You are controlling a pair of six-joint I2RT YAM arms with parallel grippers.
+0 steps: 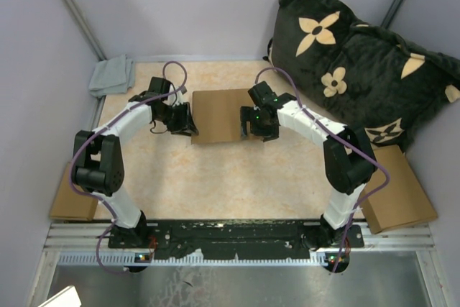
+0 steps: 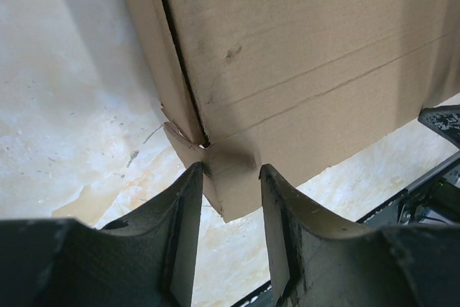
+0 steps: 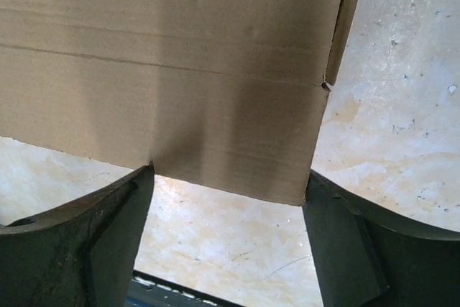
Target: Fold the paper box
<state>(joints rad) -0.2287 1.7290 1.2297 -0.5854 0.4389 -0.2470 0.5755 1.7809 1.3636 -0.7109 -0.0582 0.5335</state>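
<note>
While the paper box (image 1: 221, 114) lies flat on the table (image 1: 215, 185) between the two sets of fingertips, neither side is clamped on it. On the left gripper (image 2: 231, 177) the fingers (image 2: 188, 213) stand apart. A bent corner of the box pokes into the gap between them, right up against the inner face of one finger, and the rest of the box runs on past the tips. On the right gripper (image 3: 228, 177) the fingers (image 3: 108, 235) are spread wide, with the box edge just beyond the tips spanning the gap. The box looks shut from above, so I can't tell what's inside. Well clear of the right fingers are a second brown box (image 1: 399, 188) and a black flowered cushion (image 1: 359, 55). Well clear of the left fingers are a flat cardboard piece (image 1: 72, 199) and a grey cloth (image 1: 111, 75)
</note>
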